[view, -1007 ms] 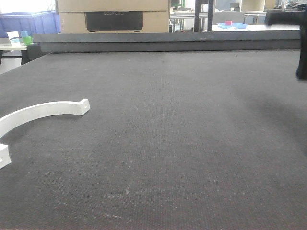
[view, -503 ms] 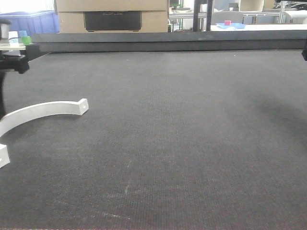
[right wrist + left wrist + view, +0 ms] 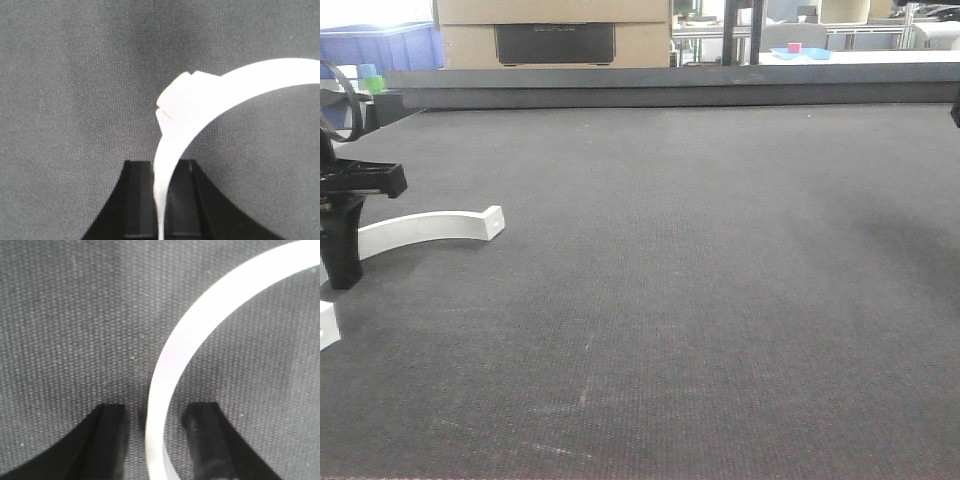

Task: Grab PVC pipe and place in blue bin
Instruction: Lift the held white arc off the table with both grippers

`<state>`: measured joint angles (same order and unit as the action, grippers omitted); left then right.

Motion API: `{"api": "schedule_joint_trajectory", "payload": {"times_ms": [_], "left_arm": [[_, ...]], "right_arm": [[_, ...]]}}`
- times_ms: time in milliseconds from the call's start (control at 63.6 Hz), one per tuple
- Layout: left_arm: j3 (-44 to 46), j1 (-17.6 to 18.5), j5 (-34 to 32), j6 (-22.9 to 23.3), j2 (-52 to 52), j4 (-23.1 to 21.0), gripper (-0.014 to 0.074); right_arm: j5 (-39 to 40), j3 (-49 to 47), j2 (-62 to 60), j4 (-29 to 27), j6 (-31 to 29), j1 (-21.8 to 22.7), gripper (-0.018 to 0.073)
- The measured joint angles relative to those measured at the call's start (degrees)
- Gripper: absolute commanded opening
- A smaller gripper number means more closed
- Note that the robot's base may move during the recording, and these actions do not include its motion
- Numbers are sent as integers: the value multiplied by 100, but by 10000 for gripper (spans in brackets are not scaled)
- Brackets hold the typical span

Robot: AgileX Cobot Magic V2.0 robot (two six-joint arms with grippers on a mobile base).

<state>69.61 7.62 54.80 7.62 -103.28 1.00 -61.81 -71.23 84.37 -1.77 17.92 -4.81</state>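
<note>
A white curved PVC pipe piece (image 3: 430, 225) lies on the dark mat at the left, its other end (image 3: 328, 325) at the frame edge. My left gripper (image 3: 342, 262) stands over it. In the left wrist view the left gripper (image 3: 157, 415) is open, one black finger on each side of the white arc (image 3: 200, 335), with gaps on both sides. In the right wrist view my right gripper (image 3: 161, 172) is shut on a second white curved PVC piece (image 3: 225, 85), held above the mat. A blue bin (image 3: 390, 45) shows at the back left, beyond the table.
The dark mat (image 3: 700, 280) covers the table to a raised dark rail (image 3: 670, 85) at the back. A cardboard box (image 3: 555, 35) stands behind it, and a small blue tray (image 3: 803, 53) lies far back right. A dark sliver of the right arm (image 3: 956, 105) shows at the right edge.
My left arm came in from the left edge and dropped down over the white arc. The right arm slid almost out of the front view at the right.
</note>
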Motion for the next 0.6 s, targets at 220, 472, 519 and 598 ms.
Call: {"api": "schedule_joint_trajectory", "payload": {"times_ms": [220,472,519,598], "left_arm": [[13,-11,47,0,-3,41,-111],[45,-11,453,11,88,-4,-111],[45,-11,592,11,209,-4,-111],[45,-11,692,11,566,-29,-111]], "right_arm": [[0,0,0,0,0,0,-168],[-255,-21,-234,0,-57,0,-168],[-284,-43,-412,0,-108,0,-168],[-254,-76,-711,11,-159,0,-168]]}}
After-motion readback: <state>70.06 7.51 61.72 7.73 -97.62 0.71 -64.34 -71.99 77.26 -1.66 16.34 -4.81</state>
